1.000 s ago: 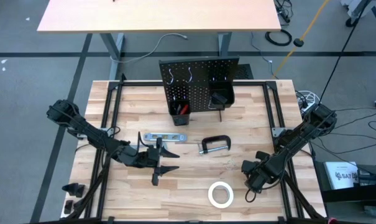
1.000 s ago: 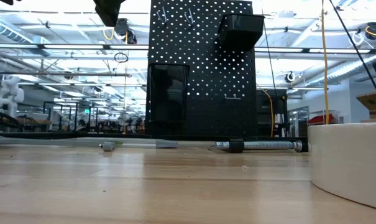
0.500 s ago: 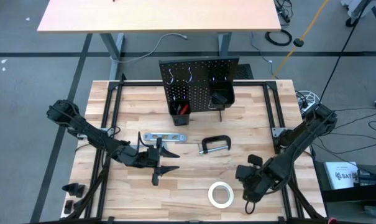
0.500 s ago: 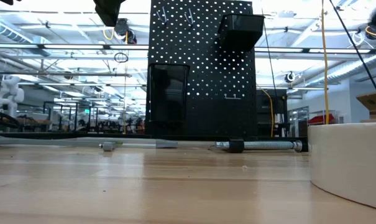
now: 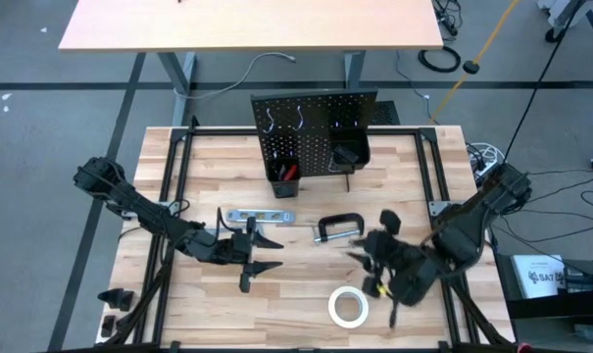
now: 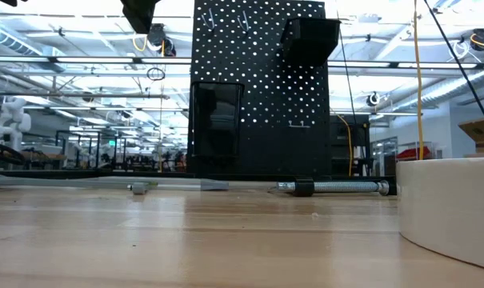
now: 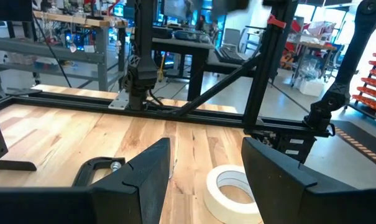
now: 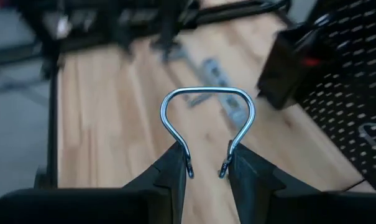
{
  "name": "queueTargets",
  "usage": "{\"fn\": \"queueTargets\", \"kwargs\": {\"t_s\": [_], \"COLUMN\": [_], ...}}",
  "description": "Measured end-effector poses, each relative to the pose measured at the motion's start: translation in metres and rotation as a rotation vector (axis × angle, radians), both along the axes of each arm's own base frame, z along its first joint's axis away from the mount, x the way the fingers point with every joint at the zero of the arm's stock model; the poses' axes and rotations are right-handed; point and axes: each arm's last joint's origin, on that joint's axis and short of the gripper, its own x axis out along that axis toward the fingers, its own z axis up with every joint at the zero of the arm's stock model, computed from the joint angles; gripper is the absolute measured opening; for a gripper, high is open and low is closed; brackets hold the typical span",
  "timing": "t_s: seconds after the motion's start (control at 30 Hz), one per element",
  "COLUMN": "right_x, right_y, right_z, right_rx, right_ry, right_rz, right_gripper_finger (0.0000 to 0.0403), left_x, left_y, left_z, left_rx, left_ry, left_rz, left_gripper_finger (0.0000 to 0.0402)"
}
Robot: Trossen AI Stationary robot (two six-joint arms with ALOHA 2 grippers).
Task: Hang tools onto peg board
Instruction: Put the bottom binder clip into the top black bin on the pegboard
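Observation:
The black peg board (image 5: 316,132) stands upright at the table's far edge, with silver hooks and two black bins. On the table lie a silver level (image 5: 260,216), a black C-clamp (image 5: 338,227) and a white tape roll (image 5: 348,307). My right gripper (image 5: 367,257) hangs blurred above the table, right of the C-clamp, shut on a silver wire loop (image 8: 206,118). It faces the level (image 8: 222,93) and the peg board. My left gripper (image 5: 260,253) stays open and level near the level, with nothing between its fingers (image 7: 153,168). My right gripper pinches the silver wire loop by its two free ends (image 8: 186,158), one at each fingertip. The rounded part of the loop sticks out past the fingertips along the way they point. The loop is lifted clear of the table.
The left bin (image 5: 282,176) holds a red-handled tool; the right bin (image 5: 350,152) sits higher on the board. A black metal frame (image 5: 178,176) runs around the tabletop. The tape roll (image 6: 450,208) fills the low view's right side.
My right gripper has risen well above the table and swung toward the table's middle, near the C-clamp. It has tipped up from pointing steeply down to a shallower slant and stays shut on the wire loop.

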Motion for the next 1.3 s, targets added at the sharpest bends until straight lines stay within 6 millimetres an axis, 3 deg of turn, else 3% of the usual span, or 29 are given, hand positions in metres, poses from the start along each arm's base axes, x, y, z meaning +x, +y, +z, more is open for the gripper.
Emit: {"fn": "queueTargets", "kwargs": {"t_s": [0.2,0.6,0.9,1.17,1.3], "right_x": [0.020,0.043,0.041,0.034,0.031], "right_y": [-0.036,-0.110,-0.159,-0.194,-0.202], "right_z": [0.022,0.041,0.059,0.051,0.049], "right_rx": [-0.001,-0.059,-0.055,0.040,0.047], "right_ry": [-0.056,-0.063,-0.061,0.052,0.076], "right_rz": [-0.123,-0.328,-0.469,-0.548,-0.579], "right_gripper_finger": [0.0093,0.0093,0.0093,0.0093,0.0093], "left_x": [0.000,0.000,0.000,0.000,0.000], "left_y": [0.000,0.000,0.000,0.000,0.000], "left_z": [0.000,-0.003,-0.005,-0.005,-0.005], "left_rx": [0.000,0.024,0.034,0.033,0.032], "left_ry": [0.000,0.030,0.045,0.045,0.044], "left_rz": [0.000,0.000,0.000,0.000,0.000], "left_gripper_finger": [0.0203,0.0203,0.0203,0.0203,0.0203]}}
